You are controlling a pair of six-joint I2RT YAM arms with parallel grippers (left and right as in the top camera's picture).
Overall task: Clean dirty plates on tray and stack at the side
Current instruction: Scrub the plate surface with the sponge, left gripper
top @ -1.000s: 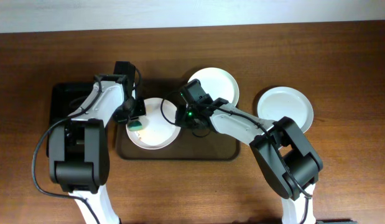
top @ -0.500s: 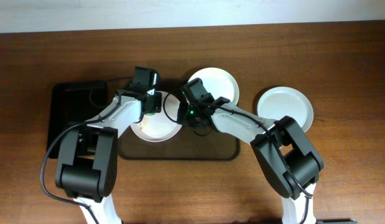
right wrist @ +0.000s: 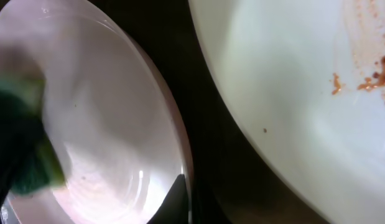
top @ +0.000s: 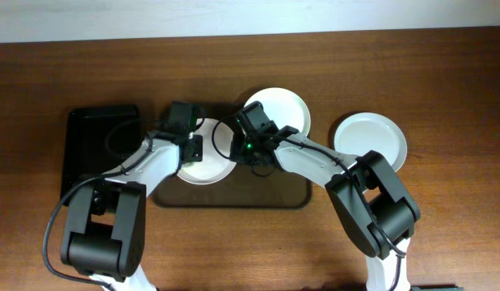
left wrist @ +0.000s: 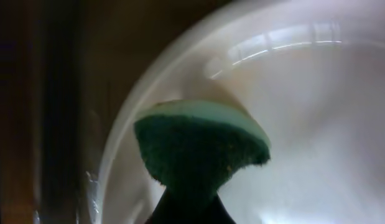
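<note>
A white plate (top: 209,167) lies in the left half of the brown tray (top: 258,191). My left gripper (top: 187,151) is shut on a green sponge (left wrist: 201,149) and presses it onto this plate (left wrist: 316,124) near its left rim. My right gripper (top: 243,153) is shut on the plate's right rim (right wrist: 111,118), with one dark fingertip (right wrist: 178,200) showing inside the rim. A second white plate (top: 275,111) sits at the tray's far edge and shows brownish smears in the right wrist view (right wrist: 304,93). A third plate (top: 369,141) lies on the table to the right of the tray.
A smaller black tray (top: 100,149) stands to the left of the brown tray. The left arm reaches over the brown tray's left part, the right arm to its middle. The wooden table (top: 443,234) runs to a pale wall at the back.
My left gripper swept the sponge from the plate's lower left up to its far rim, then back down to the left part. The right gripper and the other plates stayed put, but the wiped plate shifted slightly toward the back.
</note>
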